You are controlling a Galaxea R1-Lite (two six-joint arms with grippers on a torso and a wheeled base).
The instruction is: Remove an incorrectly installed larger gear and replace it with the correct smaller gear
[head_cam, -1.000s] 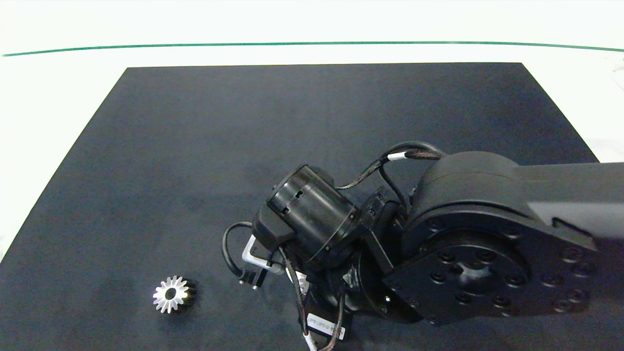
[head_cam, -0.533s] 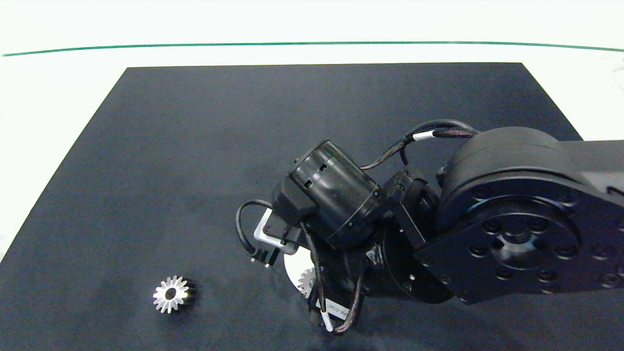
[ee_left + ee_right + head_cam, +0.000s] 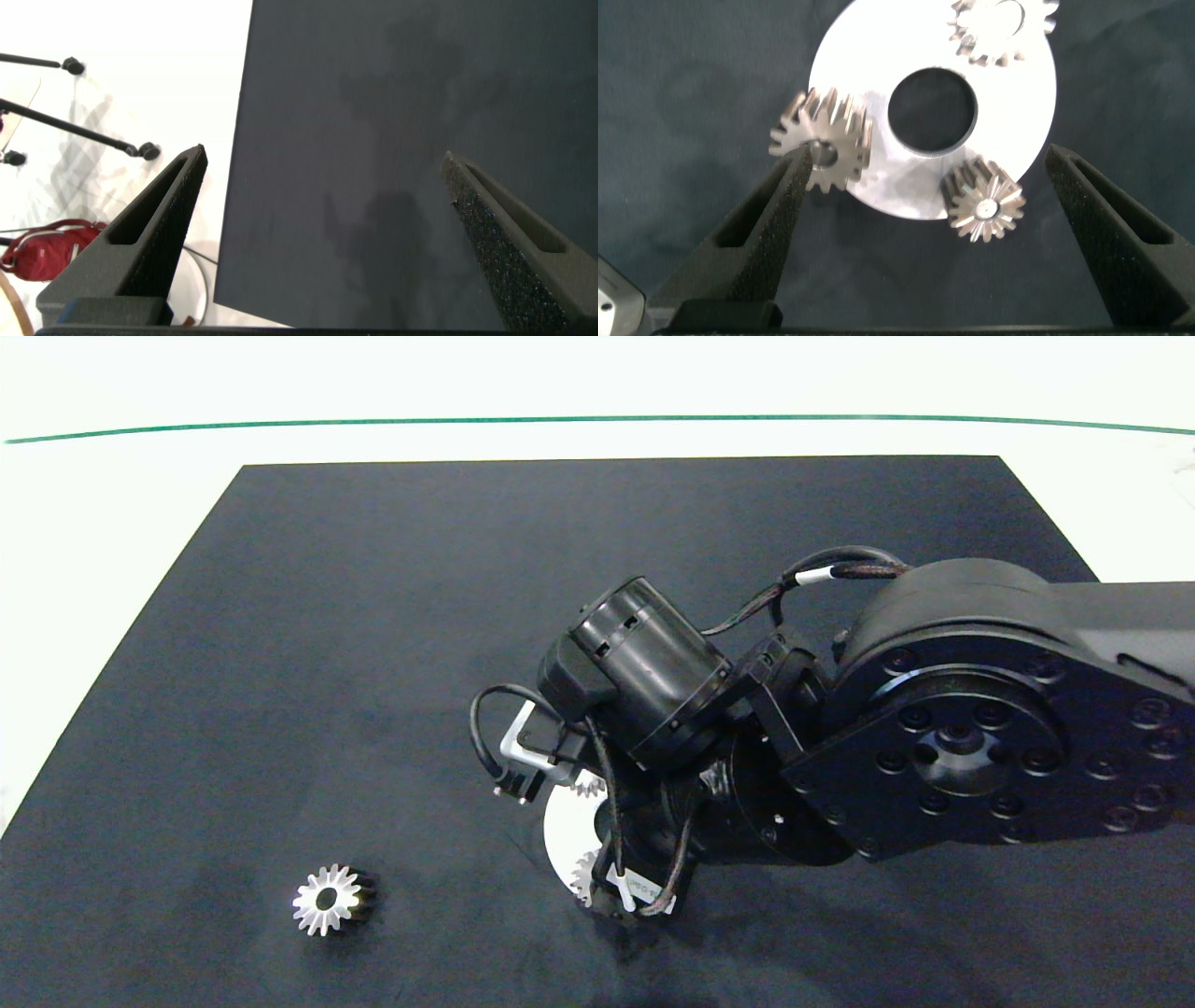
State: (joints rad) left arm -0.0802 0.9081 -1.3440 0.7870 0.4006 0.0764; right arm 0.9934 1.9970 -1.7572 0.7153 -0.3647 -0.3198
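silver disc with three small gears, mostly arm-hidden overhead

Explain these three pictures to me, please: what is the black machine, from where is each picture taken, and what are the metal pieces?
It is a robot with two dark arms, each ending in a gripper of two grey fingers. One picture looks down from a camera above; the other two come from cameras on the wrists. On the black mat a thick silver gear with long pointed teeth lies alone. The right arm reaches over a round silver disc with a centre hole. On the disc's rim sit two taller ridged gears and a thin flat gear with a wide hole. The right gripper hangs open above the disc, holding nothing. The left gripper is open too, over the mat's edge.
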